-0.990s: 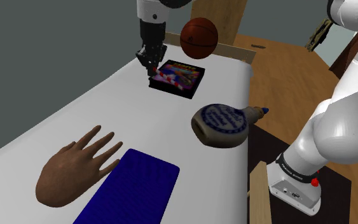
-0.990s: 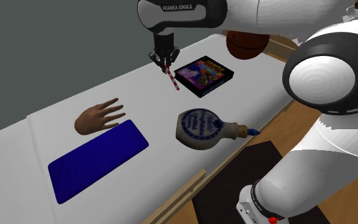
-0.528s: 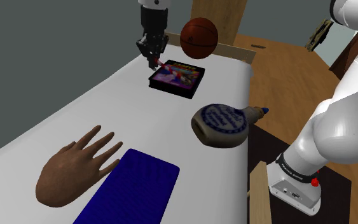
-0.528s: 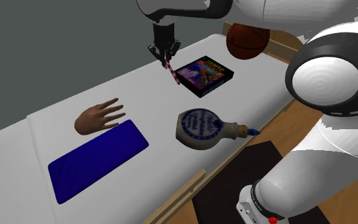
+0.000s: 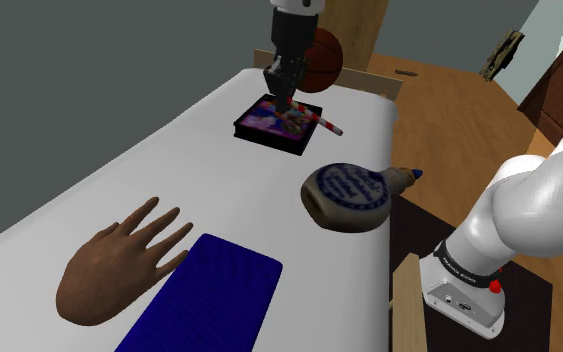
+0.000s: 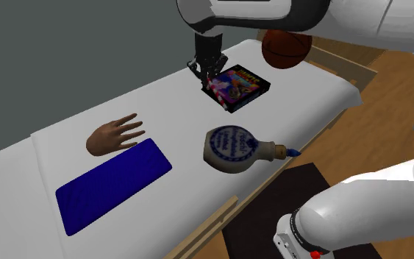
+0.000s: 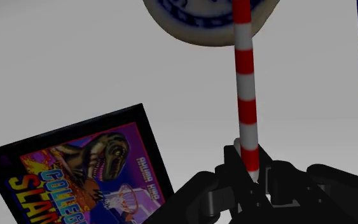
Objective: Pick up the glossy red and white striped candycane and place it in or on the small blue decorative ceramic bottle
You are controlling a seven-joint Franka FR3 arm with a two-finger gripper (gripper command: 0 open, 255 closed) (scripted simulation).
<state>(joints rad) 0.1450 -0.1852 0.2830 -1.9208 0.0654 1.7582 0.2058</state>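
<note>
Black two-finger gripper (image 5: pixel 287 96) clamped on one end of glossy red-and-white striped candy cane (image 5: pixel 317 117), aloft over dark box with colourful cover (image 5: pixel 272 127). Cream bottle with blue pattern (image 5: pixel 349 196) lying sideways on white table (image 5: pixel 119 180), nearer the stand. Carry level, centre over bottle's broad body, lower slowly before releasing

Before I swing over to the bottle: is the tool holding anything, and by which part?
Yes: the tool clasps the candy cane near one end; the rest of the stick juts out free toward the bottle.
</note>
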